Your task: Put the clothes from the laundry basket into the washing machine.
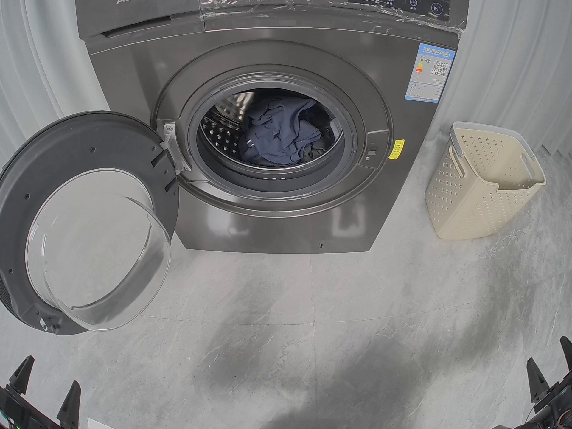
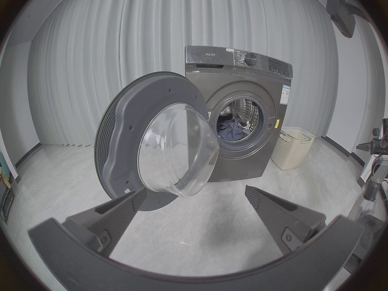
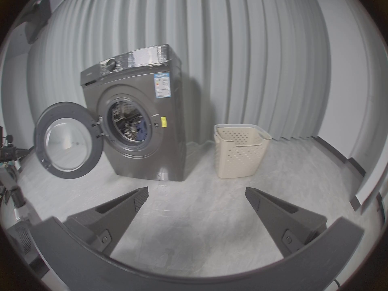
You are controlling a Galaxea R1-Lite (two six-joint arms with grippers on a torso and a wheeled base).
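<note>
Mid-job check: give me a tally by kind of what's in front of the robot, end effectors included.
Washing machine: 1
Laundry basket: 1
Clothes bundle in the drum: 1, pieces not separable
End effectors: 2, left end effector and right end effector, both open
Total: 5

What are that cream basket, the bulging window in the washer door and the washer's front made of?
Basket: looks like moulded plastic, matt cream, walls pierced with rows of small holes. Door window: clear and glossy, see-through bowl shape; glass or plastic, cannot tell. Washer front: smooth dark grey with soft reflections, probably painted metal.
</note>
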